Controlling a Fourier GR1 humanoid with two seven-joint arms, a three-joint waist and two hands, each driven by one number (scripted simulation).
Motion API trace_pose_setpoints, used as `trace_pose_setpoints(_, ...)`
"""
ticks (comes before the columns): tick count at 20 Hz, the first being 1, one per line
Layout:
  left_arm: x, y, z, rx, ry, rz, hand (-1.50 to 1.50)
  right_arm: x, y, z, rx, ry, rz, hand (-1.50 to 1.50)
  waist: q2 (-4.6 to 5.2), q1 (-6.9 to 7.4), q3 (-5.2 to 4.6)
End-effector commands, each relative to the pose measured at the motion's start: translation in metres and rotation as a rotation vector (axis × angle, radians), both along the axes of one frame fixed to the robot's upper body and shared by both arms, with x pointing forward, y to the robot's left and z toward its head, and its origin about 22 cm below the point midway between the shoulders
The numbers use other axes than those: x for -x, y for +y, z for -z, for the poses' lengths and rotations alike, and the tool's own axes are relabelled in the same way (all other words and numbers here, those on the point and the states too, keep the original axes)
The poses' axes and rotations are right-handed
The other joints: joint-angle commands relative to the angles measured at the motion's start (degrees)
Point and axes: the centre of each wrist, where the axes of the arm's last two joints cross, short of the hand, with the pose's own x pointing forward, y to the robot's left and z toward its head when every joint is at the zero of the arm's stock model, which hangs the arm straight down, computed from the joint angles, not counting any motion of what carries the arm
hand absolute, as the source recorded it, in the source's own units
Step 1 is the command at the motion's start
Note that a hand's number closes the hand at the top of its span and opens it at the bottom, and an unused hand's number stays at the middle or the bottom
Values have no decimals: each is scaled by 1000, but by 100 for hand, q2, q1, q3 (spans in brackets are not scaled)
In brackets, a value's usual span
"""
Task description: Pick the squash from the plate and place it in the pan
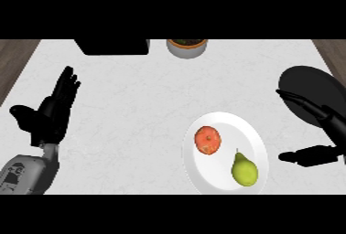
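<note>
Nearest at the lower left is the robot's grey left forearm (28,172), and above it the black left hand (54,109) rests released, fingers straight and pointing toward the far side, thumb out to the left, holding nothing. It shows over the left part of the white marble surface (135,114), well apart from everything else. On the near right part of the surface lies the round white plate (202,172). The round orange squash (208,139) with a pale centre sits on the plate's far left portion, untouched by either hand. A green pear (245,170) lies just beside it on the plate's near right portion, its thin stem pointing toward the far side; the two fruits are close but apart. Right of the plate, the black right hand (330,123) comes in from the right edge, released, with straight fingers reaching far-left and the thumb spread toward the plate's right rim, not touching it; it grasps nothing. Its fingers overlap the near part of the round black pan (304,80), which lies on the right side of the surface, beyond the plate. At the far edge stand a grey pot with brown filling (187,47) and, left of it, a black box-like object (111,45).
</note>
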Motion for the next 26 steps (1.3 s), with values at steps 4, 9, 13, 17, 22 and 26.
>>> trace_pose_setpoints(4, 12, 27, 4, -26, 27, -3, 0, 3, 16, -91, 301, 71, -31, -150, -25, 13, -14)
trace_pose_setpoints(9, 10, 5, -5, -12, 5, 19, 0, -1, 44, -114, 318, 23, -5, -150, 14, 73, 3)
trace_pose_setpoints(13, -9, -1, 7, 6, -6, 24, 0, -22, 81, -143, 324, -3, -12, -150, 34, 85, 1)
trace_pose_setpoints(17, 2, 17, 12, -1, -7, 13, 0, -11, 107, -138, 321, 78, -98, -150, 24, 88, -1)
trace_pose_setpoints(22, 1, 0, -6, 13, -6, 20, 0, 12, 135, -115, 284, 110, -183, -150, 13, 68, 4)
trace_pose_setpoints(26, -17, 3, -15, 13, 4, 16, 0, -9, 125, -121, 383, 151, -122, -150, 28, 59, 3)
